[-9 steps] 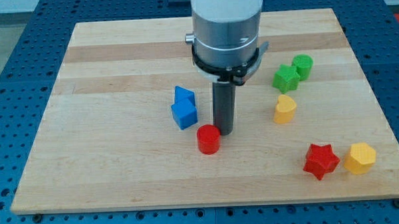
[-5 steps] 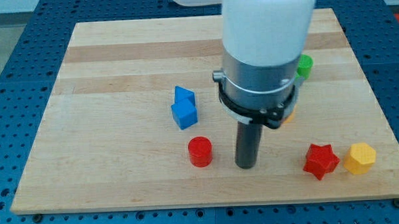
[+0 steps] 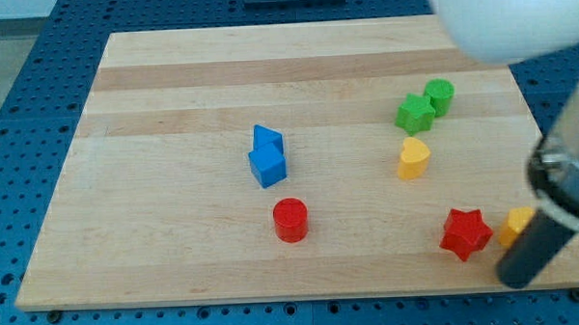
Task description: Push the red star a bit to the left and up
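Observation:
The red star (image 3: 465, 234) lies near the board's bottom right corner. My tip (image 3: 517, 281) is at the view's bottom right, just below and to the right of the red star, near the board's bottom edge. It stands in front of a yellow block (image 3: 514, 225), which it partly hides. The tip does not touch the star.
A red cylinder (image 3: 291, 220) sits at the bottom centre. Two blue blocks (image 3: 266, 157) sit together above it. A yellow block (image 3: 414, 158), a green star (image 3: 414, 113) and a green cylinder (image 3: 440, 96) stand at the right. The board's bottom edge (image 3: 275, 296) is close.
My tip has swept from beside the red cylinder to the view's right and down, ending below the red star. The red cylinder shifted slightly left and down early on.

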Controlling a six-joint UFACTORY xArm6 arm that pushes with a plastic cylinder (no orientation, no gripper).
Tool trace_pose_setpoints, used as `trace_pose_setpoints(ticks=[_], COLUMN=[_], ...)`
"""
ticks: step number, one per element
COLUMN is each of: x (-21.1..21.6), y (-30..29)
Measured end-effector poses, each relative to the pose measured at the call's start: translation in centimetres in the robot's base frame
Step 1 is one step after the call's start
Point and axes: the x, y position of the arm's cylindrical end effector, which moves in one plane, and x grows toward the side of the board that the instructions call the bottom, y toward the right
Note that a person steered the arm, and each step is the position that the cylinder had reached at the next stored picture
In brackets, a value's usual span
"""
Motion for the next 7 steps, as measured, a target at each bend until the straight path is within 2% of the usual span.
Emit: trace_pose_setpoints(ticks=[1,2,3,6,7], x=[-0.2,-1.2,-1.4,-2.7,-3.5], y=[4.1,5.4,3.9,-6.2,-8.0])
